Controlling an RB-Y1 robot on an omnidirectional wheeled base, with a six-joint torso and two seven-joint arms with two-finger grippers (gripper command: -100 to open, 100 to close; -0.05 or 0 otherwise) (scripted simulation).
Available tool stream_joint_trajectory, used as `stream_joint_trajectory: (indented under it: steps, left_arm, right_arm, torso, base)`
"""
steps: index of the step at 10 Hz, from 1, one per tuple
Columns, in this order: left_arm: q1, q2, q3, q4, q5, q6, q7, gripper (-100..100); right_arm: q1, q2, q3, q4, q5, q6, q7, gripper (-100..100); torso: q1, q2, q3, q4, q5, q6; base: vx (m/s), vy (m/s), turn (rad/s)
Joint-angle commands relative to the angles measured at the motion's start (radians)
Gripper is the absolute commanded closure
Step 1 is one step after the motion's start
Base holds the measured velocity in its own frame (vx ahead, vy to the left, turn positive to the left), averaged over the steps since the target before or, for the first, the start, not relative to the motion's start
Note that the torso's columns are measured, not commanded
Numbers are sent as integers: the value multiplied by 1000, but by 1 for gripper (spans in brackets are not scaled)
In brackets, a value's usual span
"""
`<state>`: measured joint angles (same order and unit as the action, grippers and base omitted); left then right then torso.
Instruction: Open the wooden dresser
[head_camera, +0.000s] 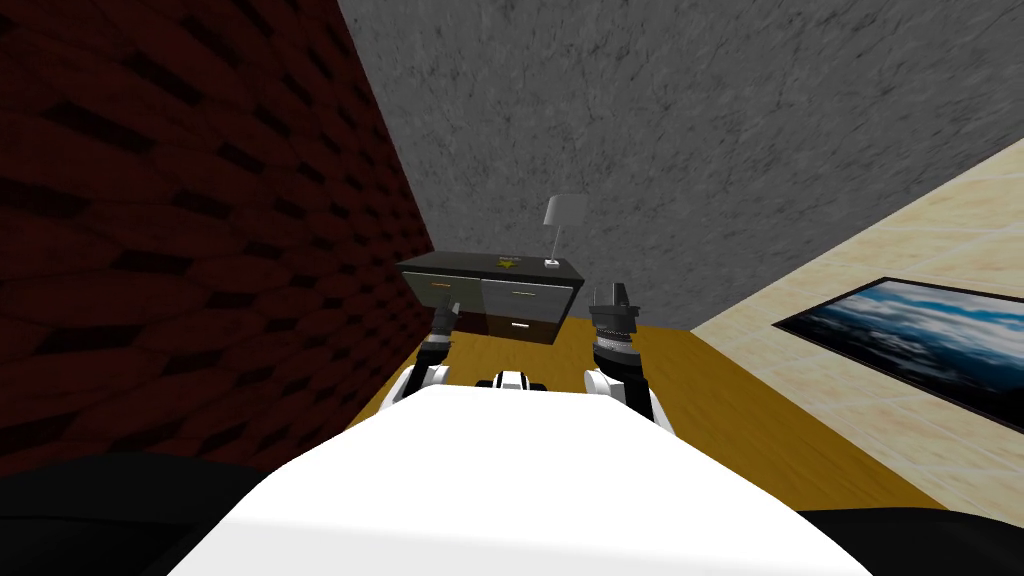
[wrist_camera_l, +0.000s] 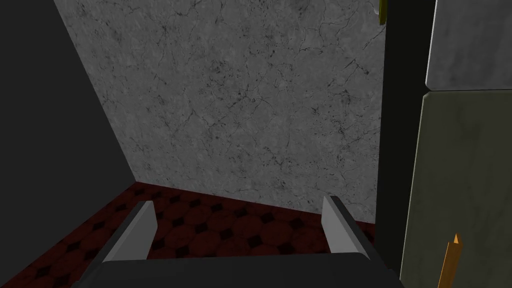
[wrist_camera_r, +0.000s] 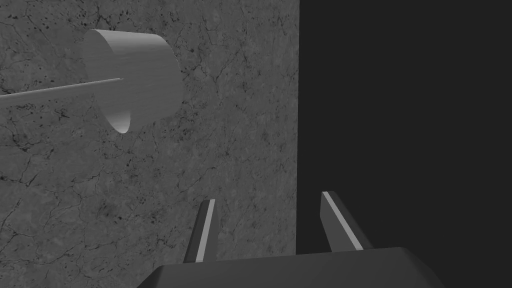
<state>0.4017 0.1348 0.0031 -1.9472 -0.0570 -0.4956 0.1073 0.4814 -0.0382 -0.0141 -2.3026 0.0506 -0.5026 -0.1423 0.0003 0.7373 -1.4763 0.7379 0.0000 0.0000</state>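
The dresser (head_camera: 490, 295) stands against the grey wall, dark-framed with grey drawer fronts and small handles. My left gripper (head_camera: 447, 312) hovers just before its left drawer, fingers open and holding nothing. In the left wrist view the left gripper (wrist_camera_l: 240, 227) points past the dresser's side at the wall. The dresser's dark frame (wrist_camera_l: 400, 150), a grey drawer front (wrist_camera_l: 460, 190) and a golden handle (wrist_camera_l: 450, 260) lie beyond one finger. My right gripper (head_camera: 612, 298) is raised to the right of the dresser. In its wrist view the right gripper (wrist_camera_r: 272, 225) stands open and empty.
A grey table lamp (head_camera: 563, 225) stands on the dresser's top; its shade (wrist_camera_r: 132, 80) appears ahead of the right gripper. A dark red brick wall (head_camera: 200, 230) runs close along my left. Wooden floor (head_camera: 720, 400) stretches to the right.
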Motion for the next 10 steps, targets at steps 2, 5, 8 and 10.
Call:
stream_joint_trajectory:
  steps: [2,5,8,10]
  left_arm:
    - [-27,-2,-5,94,2,-13,-3,-100]
    - [-45,-3,-10,155,2,-20,-7,-100]
    - [-63,-1,-15,217,2,-26,-10,-100]
    - [-77,2,-19,264,2,-31,-13,-100]
  right_arm:
    - [0,0,0,0,0,0,0,0]
    - [0,0,0,0,0,0,0,0]
    - [0,0,0,0,0,0,0,0]
    - [0,0,0,0,0,0,0,0]
  torso:
    - [0,1,1,0,0,0]
    - [0,2,1,0,0,0]
    - [0,1,1,0,0,0]
    - [-1,-1,-1,0,0,0]
  base:
    - [101,-76,-31]
    - [83,-69,-28]
    - [72,-68,-29]
    - [103,-71,-30]
